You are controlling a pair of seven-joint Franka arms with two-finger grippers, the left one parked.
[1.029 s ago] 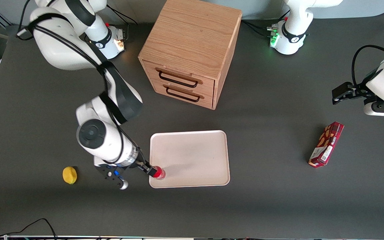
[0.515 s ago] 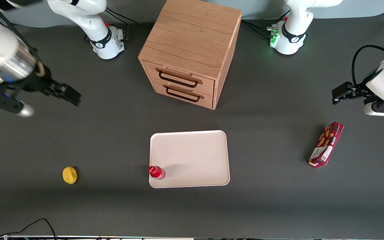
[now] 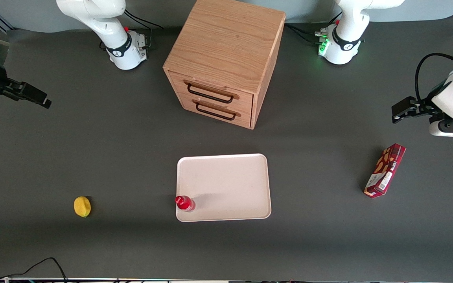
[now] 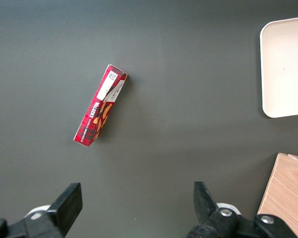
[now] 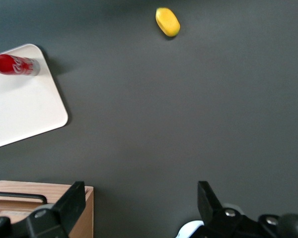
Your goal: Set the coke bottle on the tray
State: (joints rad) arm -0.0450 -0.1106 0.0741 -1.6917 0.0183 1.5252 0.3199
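The coke bottle, small and red with a red cap, stands upright on the pale cream-pink tray, in the tray's corner nearest the front camera at the working arm's end. It also shows in the right wrist view on the tray. My gripper is open and empty, raised high at the working arm's end of the table, well away from the tray. Its wide-apart fingers frame bare table.
A wooden two-drawer cabinet stands farther from the front camera than the tray. A yellow lemon-like object lies toward the working arm's end. A dark red snack box lies toward the parked arm's end.
My gripper let go of the bottle on the tray, then rose and withdrew toward the working arm's end of the table. The bottle stays upright where it was.
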